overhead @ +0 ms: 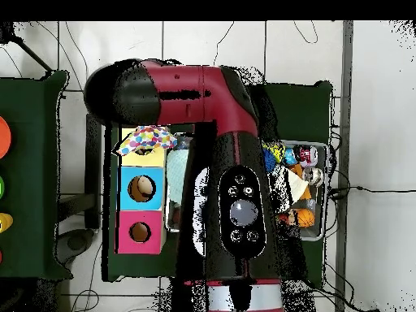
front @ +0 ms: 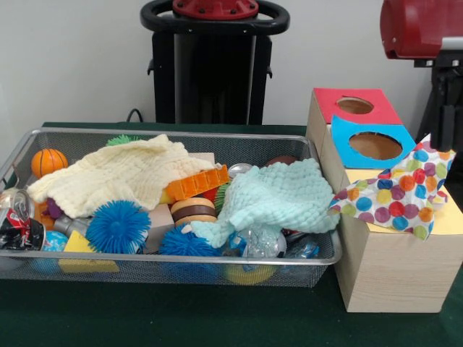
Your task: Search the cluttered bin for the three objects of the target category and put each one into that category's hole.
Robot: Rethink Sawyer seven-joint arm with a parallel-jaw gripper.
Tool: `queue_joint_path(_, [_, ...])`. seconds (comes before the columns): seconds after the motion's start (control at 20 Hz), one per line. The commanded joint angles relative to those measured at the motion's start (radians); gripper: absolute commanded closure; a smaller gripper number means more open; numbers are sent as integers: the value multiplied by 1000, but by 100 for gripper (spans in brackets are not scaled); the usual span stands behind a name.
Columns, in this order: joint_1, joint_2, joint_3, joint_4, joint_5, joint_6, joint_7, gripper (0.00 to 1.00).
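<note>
Polka-dot cloth [front: 405,195] over the wooden box's [front: 394,271] yellow hole

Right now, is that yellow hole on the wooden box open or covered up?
Covered. A polka-dot cloth lies draped over the yellow section of the wooden box, hiding any hole there; the red hole and blue hole are open.

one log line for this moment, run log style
arm: over box, gripper in view | bin: cluttered, cloths on top | polka-dot cloth: draped on box | holes: red, blue visible
</note>
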State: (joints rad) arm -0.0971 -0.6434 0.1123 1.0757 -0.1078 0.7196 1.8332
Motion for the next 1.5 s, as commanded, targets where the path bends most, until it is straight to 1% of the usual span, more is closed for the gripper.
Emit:
queue_joint_path(0.05, [-49, 56, 101, -8, -56, 184, -217, 100])
queue_joint_path(0.25, [-51, 49, 95, 16, -58, 193, -202, 100])
queue_joint_path(0.4, [-54, 33, 96, 59, -52, 171, -187, 100])
queue_joint_path(0.55, [-55, 30, 100, 82, -43, 162, -171, 100])
queue_joint_path(1.3, [-48, 45, 109, 93, -37, 133, -122, 100])
queue_joint_path(1.5, [-44, 39, 95, 110, -39, 148, -105, 100])
